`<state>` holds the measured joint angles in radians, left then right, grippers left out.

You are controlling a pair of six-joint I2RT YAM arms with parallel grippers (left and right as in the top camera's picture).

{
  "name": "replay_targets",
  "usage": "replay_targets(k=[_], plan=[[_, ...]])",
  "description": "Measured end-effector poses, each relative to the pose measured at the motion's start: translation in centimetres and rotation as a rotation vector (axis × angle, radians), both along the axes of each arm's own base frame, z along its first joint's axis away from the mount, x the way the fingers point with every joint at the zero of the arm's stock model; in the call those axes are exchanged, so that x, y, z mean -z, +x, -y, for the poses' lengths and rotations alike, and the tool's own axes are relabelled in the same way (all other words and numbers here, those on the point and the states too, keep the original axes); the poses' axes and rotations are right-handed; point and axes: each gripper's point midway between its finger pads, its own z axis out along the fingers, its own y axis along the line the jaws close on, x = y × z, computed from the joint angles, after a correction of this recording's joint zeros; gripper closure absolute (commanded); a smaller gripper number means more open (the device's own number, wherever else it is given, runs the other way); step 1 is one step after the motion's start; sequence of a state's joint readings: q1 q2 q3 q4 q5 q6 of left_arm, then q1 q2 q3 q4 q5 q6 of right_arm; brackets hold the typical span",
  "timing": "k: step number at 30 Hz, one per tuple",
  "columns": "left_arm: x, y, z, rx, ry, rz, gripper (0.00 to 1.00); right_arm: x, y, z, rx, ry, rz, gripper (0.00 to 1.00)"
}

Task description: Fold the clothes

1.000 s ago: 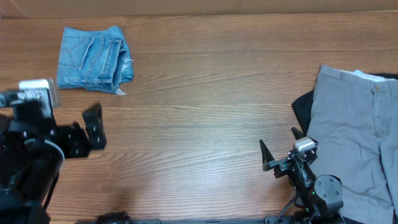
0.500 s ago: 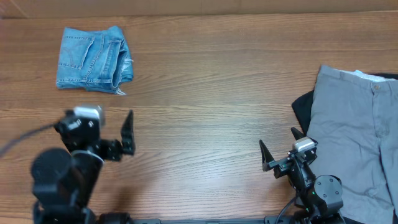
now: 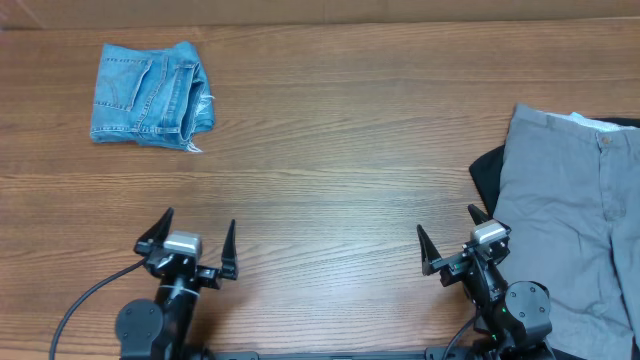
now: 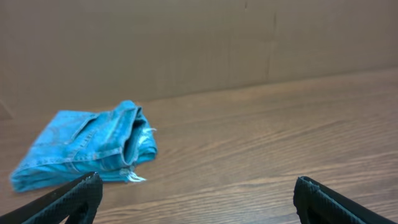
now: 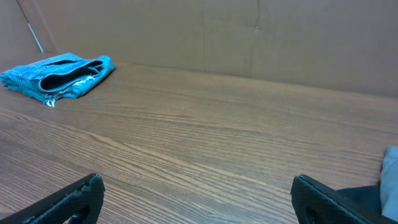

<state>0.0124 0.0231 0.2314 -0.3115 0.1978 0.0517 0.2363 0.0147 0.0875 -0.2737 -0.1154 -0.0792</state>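
The light-blue denim jeans [image 3: 150, 95] lie folded in a compact bundle at the table's far left, with a frayed hem showing at their right edge. The left wrist view shows the jeans [image 4: 87, 146] ahead and to the left; in the right wrist view the jeans [image 5: 59, 74] are far off at upper left. My left gripper [image 3: 200, 220] is raised at the front edge, open and empty, well short of the jeans. Also at the front edge, my right gripper [image 3: 446, 220] is open and empty, just left of the grey trousers [image 3: 570, 220].
The grey trousers lie spread flat at the right edge, partly over a black cloth [image 3: 487, 175]. A brown cardboard wall [image 3: 320, 10] runs along the table's far side. Bare wooden tabletop [image 3: 340, 150] stretches between the jeans and the trousers.
My left arm has swung from the left side, below the jeans, down to the front edge, its open fingers now pointing away from me. The right arm and the clothes have not moved.
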Motion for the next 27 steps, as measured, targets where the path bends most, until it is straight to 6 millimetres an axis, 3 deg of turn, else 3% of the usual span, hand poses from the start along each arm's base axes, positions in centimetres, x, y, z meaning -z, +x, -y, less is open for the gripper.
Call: replay_targets(k=[9, 27], plan=[[4.2, 1.8, 0.0, 0.003, -0.008, 0.027, 0.0, 0.0, 0.0, 0.0, 0.0, 0.001, 0.001, 0.0], [4.3, 1.9, 0.0, 0.003, -0.008, 0.038, 0.0, 0.0, 0.0, 0.0, 0.0, 0.0, 0.0, 0.0]])
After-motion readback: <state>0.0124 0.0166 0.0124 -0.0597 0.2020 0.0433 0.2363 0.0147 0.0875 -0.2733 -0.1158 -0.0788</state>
